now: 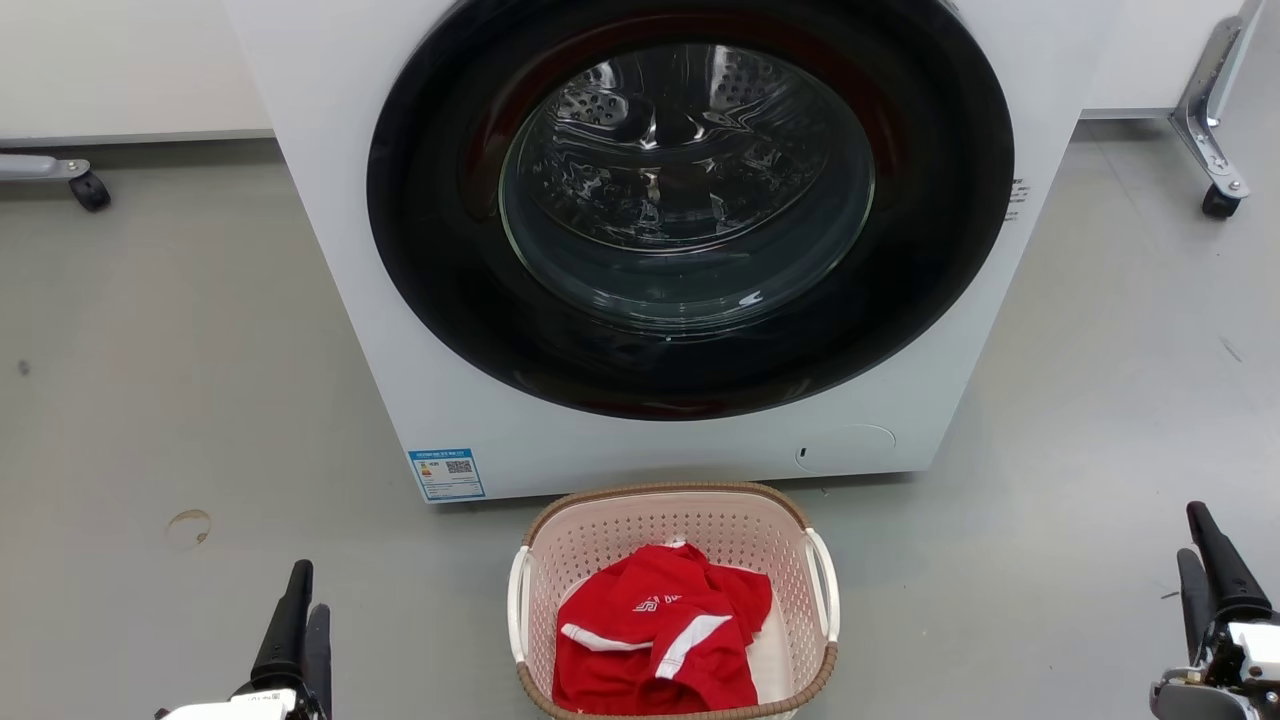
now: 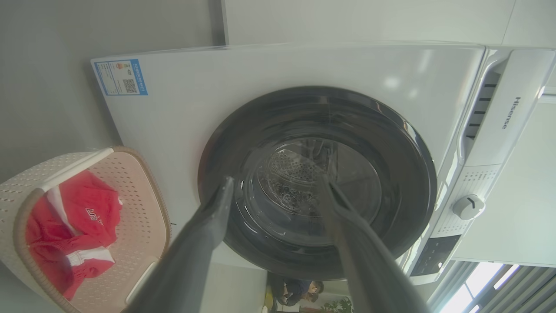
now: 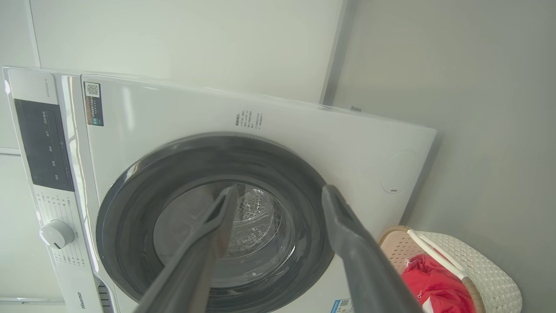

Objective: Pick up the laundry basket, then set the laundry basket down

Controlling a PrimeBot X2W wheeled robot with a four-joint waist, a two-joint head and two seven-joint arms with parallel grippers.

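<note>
The laundry basket (image 1: 640, 525) stands on the floor just in front of the washing machine, bottom centre of the head view, with a brown rim, white side handles and a red garment (image 1: 660, 630) inside. My left gripper (image 1: 305, 620) is at the lower left, well away from the basket, open and empty. At the lower right my right gripper (image 1: 1205, 570) also stands apart from it, open and empty. The left wrist view has the basket (image 2: 143, 204) at lower left, the left gripper (image 2: 278, 184) open. The right wrist view has the basket (image 3: 486, 265) at lower right, the right gripper (image 3: 280, 195) open.
A white front-loading washing machine (image 1: 400, 330) with a dark round door (image 1: 690, 210) stands directly behind the basket. Wheeled metal legs stand at far left (image 1: 88, 190) and far right (image 1: 1220, 195). Grey floor (image 1: 150, 400) lies on both sides of the basket.
</note>
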